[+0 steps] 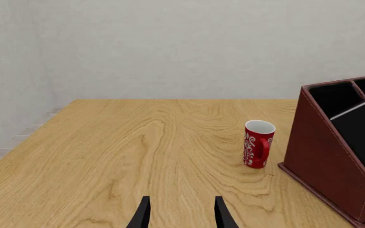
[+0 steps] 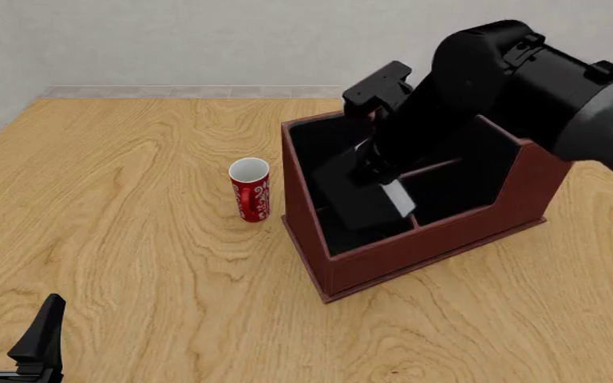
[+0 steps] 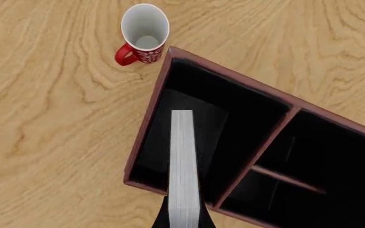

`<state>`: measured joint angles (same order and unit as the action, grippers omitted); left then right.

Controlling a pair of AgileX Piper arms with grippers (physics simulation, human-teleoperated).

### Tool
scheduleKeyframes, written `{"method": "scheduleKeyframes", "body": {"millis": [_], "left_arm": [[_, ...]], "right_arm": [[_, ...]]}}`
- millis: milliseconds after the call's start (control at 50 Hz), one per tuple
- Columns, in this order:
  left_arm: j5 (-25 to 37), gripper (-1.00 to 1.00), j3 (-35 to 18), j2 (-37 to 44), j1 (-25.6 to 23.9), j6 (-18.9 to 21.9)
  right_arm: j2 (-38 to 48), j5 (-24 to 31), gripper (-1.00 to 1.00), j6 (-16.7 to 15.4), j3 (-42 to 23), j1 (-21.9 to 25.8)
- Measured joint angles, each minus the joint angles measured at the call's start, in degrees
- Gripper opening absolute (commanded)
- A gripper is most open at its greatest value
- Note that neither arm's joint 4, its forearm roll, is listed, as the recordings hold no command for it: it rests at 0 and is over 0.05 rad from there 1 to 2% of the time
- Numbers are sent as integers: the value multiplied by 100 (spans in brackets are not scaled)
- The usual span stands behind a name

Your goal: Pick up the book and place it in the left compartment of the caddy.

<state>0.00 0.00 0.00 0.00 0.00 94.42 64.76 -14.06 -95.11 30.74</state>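
Note:
The reddish-brown caddy (image 2: 424, 249) stands right of the table's middle, and it also shows in both wrist views (image 1: 319, 142) (image 3: 146, 128). My right gripper (image 3: 184, 214) is shut on the black book (image 2: 362, 206), whose white page edges (image 3: 184, 161) face the right wrist camera. The book hangs tilted, its lower end down inside the left compartment (image 2: 322, 152), the long black-lined slot (image 3: 233, 111). The left wrist view shows the book (image 1: 360, 128) as a dark slab leaning in the caddy. My left gripper (image 2: 13, 327) is open and holds nothing near the table's front left corner, far from the caddy (image 1: 182, 211).
A red-and-white cup (image 2: 251, 190) stands upright just left of the caddy, a short gap between them (image 1: 258, 143) (image 3: 143, 34). The right arm's bulk covers the caddy's back right slots. Bare wooden table spreads left of the cup.

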Motion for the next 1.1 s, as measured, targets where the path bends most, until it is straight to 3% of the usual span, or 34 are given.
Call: {"method": "scheduleKeyframes", "body": {"millis": [1060, 1080, 1100], "left_arm": [[0, 100, 0, 0, 0, 0], [0, 100, 0, 0, 0, 0], [0, 100, 0, 0, 0, 0]], "right_arm": [[318, -571, -100, 104, 399, -58], [320, -571, 100, 103, 397, -61], [319, -572, 100, 110, 392, -65]]}}
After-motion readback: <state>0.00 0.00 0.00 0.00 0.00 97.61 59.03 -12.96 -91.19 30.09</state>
